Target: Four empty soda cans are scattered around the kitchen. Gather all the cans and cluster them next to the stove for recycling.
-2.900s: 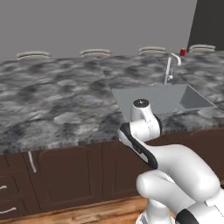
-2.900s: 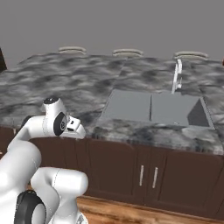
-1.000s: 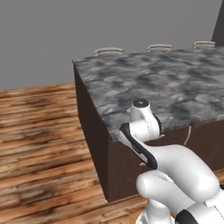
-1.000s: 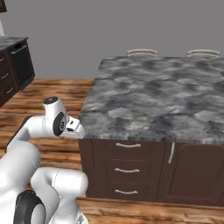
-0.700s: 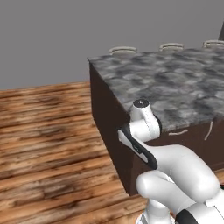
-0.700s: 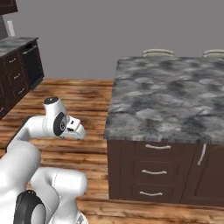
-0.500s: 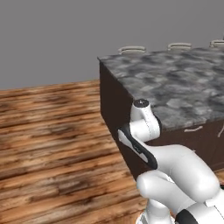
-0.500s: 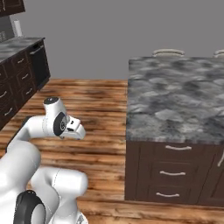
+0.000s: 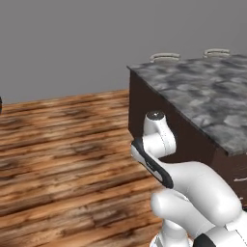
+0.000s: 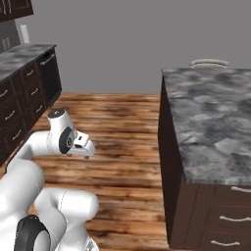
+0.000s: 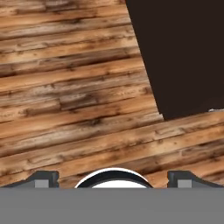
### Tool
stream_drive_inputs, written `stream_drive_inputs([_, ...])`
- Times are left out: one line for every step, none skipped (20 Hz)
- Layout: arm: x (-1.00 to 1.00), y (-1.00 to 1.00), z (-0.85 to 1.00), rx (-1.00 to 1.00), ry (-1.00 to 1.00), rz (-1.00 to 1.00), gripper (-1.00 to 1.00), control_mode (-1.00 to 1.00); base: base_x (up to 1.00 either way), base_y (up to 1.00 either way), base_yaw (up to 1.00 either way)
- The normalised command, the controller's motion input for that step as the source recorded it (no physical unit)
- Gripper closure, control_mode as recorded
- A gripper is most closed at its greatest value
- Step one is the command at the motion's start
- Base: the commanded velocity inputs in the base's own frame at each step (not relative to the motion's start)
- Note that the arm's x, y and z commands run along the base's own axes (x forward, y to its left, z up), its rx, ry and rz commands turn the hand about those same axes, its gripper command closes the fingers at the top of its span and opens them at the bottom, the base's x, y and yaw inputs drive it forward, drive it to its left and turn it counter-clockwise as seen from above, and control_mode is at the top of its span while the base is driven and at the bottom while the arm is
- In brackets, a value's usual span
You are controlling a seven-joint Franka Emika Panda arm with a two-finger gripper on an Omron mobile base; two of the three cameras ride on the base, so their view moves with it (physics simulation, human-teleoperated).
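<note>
The tool (image 11: pixel 112 177) is held wide open with nothing between its finger tips (image 11: pixel 43 178), pointed down at the wooden floor (image 11: pixel 74 105). Ahead and to its right, the dark side of the island desk (image 11: pixel 179 52) is seen. No soda can or stove can be made out.

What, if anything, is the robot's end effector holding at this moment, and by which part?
Nothing is held. The end effector is open, with only wooden floor between its tips.
</note>
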Motion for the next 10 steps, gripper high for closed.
stream_drive_inputs([0.00, 0.00, 0.00, 0.00, 0.00, 0.00, -1.00, 1.00, 0.59, 0.74, -0.09])
stream_drive_inputs([0.00, 0.00, 0.00, 0.00, 0.00, 0.00, -1.00, 1.00, 0.74, 0.61, -0.06])
stream_drive_inputs([0.00, 0.00, 0.00, 0.00, 0.00, 0.00, -1.00, 1.00, 0.74, 0.61, -0.05])
stream_drive_inputs([0.00, 0.00, 0.00, 0.00, 0.00, 0.00, -1.00, 1.00, 0.74, 0.62, -0.05])
stream_drive_inputs([0.00, 0.00, 0.00, 0.00, 0.00, 0.00, -1.00, 1.00, 0.74, 0.62, -0.05])
stream_drive_inputs([0.00, 0.00, 0.00, 0.00, 0.00, 0.00, -1.00, 1.00, 0.75, 0.54, -0.08])
stream_drive_inputs([0.00, 0.00, 0.00, 0.00, 0.00, 0.00, -1.00, 1.00, 0.75, 0.43, -0.11])
stream_drive_inputs([0.00, 0.00, 0.00, 0.00, 0.00, 0.00, -1.00, 1.00, 0.75, 0.38, -0.11])
stream_drive_inputs([0.00, 0.00, 0.00, 0.00, 0.00, 0.00, -1.00, 1.00, 0.75, 0.38, -0.11])
stream_drive_inputs([0.00, 0.00, 0.00, 0.00, 0.00, 0.00, -1.00, 1.00, 0.74, 0.41, -0.11])
